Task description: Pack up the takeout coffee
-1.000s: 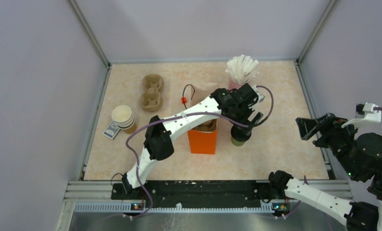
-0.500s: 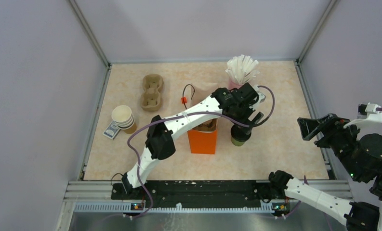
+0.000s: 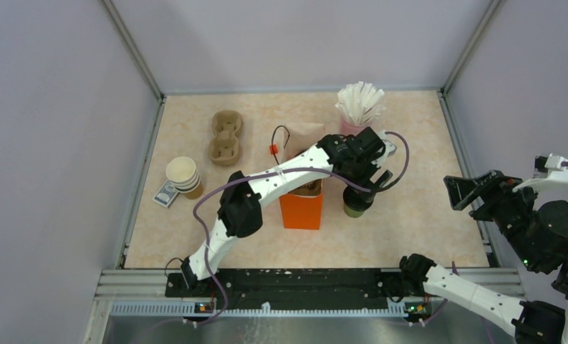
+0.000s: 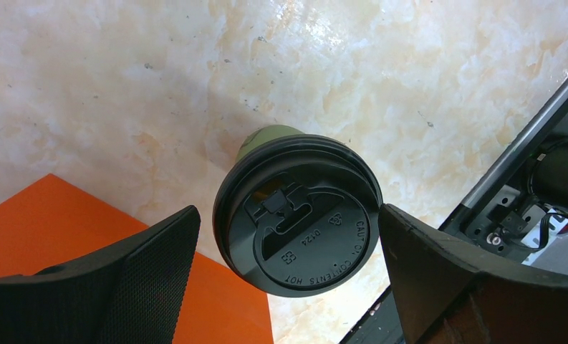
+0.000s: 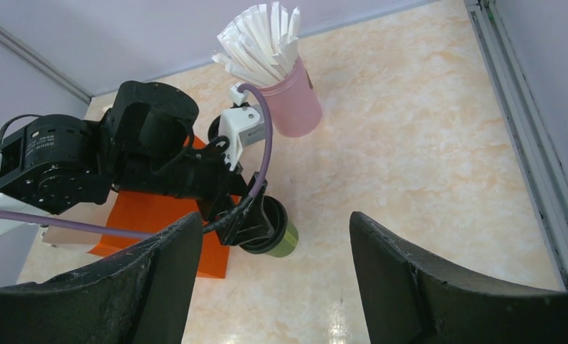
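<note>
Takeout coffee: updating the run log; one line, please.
left gripper: open, flanking takeout coffee | right gripper: open, off right | stage: pre-grasp

Three views: one fixed overhead, one riding on each wrist.

The top camera looks down from above and behind the robot, far enough off to take in the whole table (image 3: 410, 215) and its walls. The left wrist camera is very near, facing straight down between the left fingers (image 4: 145, 279) onto the cup (image 4: 299, 215) lid, with a corner of the bag (image 4: 37, 222). The right wrist camera is farther back at the right side and looks obliquely past the right fingers (image 5: 145, 287) toward the left arm (image 5: 145, 150). With the top view it shares the cup, bag and straws (image 5: 266, 43).
</note>
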You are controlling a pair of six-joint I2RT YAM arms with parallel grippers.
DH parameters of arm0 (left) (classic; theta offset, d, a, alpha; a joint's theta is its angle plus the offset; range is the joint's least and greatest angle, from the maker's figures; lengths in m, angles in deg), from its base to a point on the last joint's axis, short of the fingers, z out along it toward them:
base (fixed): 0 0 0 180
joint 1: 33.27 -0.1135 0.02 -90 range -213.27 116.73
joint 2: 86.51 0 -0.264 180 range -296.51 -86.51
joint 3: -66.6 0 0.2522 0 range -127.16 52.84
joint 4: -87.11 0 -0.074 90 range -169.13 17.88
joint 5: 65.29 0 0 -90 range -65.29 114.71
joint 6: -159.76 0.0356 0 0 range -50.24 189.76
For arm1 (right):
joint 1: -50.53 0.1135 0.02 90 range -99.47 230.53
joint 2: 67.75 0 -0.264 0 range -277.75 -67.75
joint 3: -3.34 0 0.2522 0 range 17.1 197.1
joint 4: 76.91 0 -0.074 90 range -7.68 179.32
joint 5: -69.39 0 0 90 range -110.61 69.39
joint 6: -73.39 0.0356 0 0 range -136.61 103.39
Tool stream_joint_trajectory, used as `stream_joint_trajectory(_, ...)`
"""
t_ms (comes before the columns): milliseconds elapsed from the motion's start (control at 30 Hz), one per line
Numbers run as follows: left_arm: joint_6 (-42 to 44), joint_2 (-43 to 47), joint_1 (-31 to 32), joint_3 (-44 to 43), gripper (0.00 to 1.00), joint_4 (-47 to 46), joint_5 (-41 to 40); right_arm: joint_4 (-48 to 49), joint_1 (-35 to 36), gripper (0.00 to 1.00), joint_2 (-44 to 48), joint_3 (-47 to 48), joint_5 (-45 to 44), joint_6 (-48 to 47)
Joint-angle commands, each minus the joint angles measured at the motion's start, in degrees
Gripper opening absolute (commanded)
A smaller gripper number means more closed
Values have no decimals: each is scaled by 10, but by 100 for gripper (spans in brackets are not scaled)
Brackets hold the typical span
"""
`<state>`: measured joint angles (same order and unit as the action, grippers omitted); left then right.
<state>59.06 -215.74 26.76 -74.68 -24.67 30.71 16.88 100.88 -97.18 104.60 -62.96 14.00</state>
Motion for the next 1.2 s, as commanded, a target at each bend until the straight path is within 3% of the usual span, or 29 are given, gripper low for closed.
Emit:
stream_joint_trajectory(0,8,-12,1,4,99,-25,-1,4,-3,73,9,16,-4,-18)
stream_joint_trajectory(633,2,7,5,-11,99,-37,-5,13,-2,73,18,0,-6,-31)
stream_joint_trajectory(1167,28,21,22,28,99,-32,-32,23,-2,73,22,-6,-5,-36)
